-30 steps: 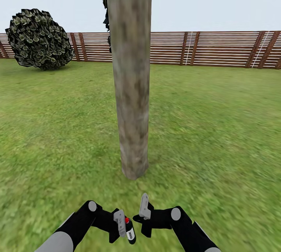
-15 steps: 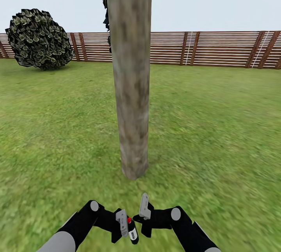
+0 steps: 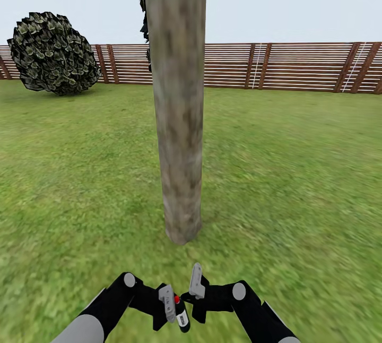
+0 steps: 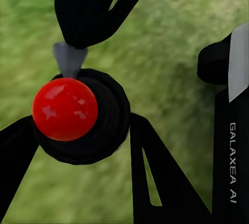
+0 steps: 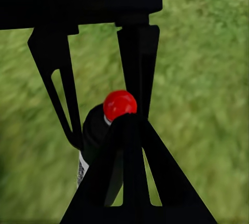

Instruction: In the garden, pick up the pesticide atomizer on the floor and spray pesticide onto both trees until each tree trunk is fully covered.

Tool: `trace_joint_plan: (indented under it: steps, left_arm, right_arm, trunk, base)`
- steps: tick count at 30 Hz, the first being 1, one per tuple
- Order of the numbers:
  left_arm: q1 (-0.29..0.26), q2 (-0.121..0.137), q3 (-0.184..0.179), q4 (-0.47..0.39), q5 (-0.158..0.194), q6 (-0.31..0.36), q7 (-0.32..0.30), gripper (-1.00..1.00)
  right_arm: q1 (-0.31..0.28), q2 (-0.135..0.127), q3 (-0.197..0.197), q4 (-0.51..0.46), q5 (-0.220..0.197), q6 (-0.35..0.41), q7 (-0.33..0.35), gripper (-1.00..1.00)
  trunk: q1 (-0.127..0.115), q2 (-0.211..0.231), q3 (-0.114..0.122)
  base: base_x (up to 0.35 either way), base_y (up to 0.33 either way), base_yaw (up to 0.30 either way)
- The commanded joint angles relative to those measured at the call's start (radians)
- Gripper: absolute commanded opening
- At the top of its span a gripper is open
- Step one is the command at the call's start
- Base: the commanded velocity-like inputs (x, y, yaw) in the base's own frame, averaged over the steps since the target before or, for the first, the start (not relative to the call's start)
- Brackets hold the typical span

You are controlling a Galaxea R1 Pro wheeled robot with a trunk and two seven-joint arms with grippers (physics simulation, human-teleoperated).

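Both arms reach low over the lawn (image 3: 297, 173), their ends close together just short of the base of the tree trunk (image 3: 178, 120). The left gripper (image 3: 171, 305) has its jaws closed on the pesticide atomizer (image 3: 182, 315), a small dark bottle with a red top that leans slightly, top toward the trunk. In the left wrist view the atomizer (image 4: 83, 115) sits between the black fingers (image 4: 155, 177), its red cap pointing at the camera and a pale nozzle tip just above the cap, with blurred grass behind.

The right gripper (image 3: 196, 292) hangs just beside the left one, apart from the bottle as far as the head view shows. Its pale housing (image 3: 197, 279) stands upright; whether these jaws are open or closed cannot be told. In the right wrist view the right gripper's own black fingers (image 5: 132, 182) lie in front of the atomizer (image 5: 98, 130), whose red cap peeks out just past them, and the left gripper's fingers (image 5: 62, 99) frame the bottle from the far side.

The trunk rises straight ahead of both sets of jaws, thick, bare and mottled grey-brown, running out of the head view's top edge. Well beyond the jaws to the left stands a round dark shrub (image 3: 53, 53), and a slatted reddish-brown fence (image 3: 286, 67) closes the lawn behind it under a pale sky
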Motion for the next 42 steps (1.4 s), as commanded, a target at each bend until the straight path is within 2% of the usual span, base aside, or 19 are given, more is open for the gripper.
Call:
trace_joint_plan:
  steps: [1, 6, 10, 14, 22, 29, 33, 42]
  left_arm:
    - [0.000, -0.001, 0.002, -0.001, -0.009, -0.010, -0.001, -1.00]
    - [0.000, -0.003, 0.004, -0.001, -0.005, -0.011, -0.002, -1.00]
    - [0.000, -0.002, 0.002, -0.001, 0.036, -0.014, -0.004, -1.00]
    - [0.000, -0.002, 0.000, 0.000, 0.052, -0.015, -0.004, -1.00]
    - [0.000, 0.001, -0.007, 0.007, 0.053, -0.015, -0.003, -1.00]
    - [0.003, 0.014, -0.011, 0.017, 0.041, -0.014, 0.003, -1.00]
    - [0.006, 0.044, -0.012, 0.017, 0.037, -0.014, 0.004, -1.00]
    - [0.010, 0.185, -0.011, 0.017, 0.035, -0.014, 0.004, -1.00]
  right_arm:
    - [0.000, 0.000, -0.001, -0.001, 0.010, -0.006, 0.001, -1.00]
    - [0.000, 0.000, -0.001, -0.001, 0.010, -0.006, 0.001, -1.00]
    - [0.000, 0.000, -0.001, -0.001, 0.010, -0.006, 0.001, -1.00]
    - [0.000, 0.000, -0.001, 0.000, 0.010, -0.006, 0.001, -1.00]
    - [0.000, -0.001, -0.001, 0.000, 0.010, -0.006, 0.001, -1.00]
    - [0.000, -0.001, -0.001, 0.000, 0.010, -0.006, 0.001, -1.00]
    - [0.000, -0.001, -0.001, 0.001, 0.010, -0.006, 0.001, -1.00]
    - [0.000, -0.002, -0.002, 0.007, 0.013, -0.008, 0.001, -1.00]
  trunk:
    - [0.000, 0.000, -0.001]
    - [0.000, 0.000, -0.001]
    - [0.000, 0.000, -0.001]
    - [0.000, 0.000, -0.001]
    - [0.000, 0.000, -0.001]
    - [0.000, 0.000, -0.001]
    - [0.000, 0.000, -0.001]
    - [0.000, 0.000, -0.001]
  base:
    - [0.000, 0.000, 0.000]
    - [0.000, 0.000, 0.000]
    - [0.000, 0.000, 0.000]
    - [0.000, 0.000, 0.000]
    - [0.000, 0.000, 0.000]
    - [0.000, 0.000, 0.000]
    - [0.000, 0.000, 0.000]
    - [0.000, 0.000, 0.000]
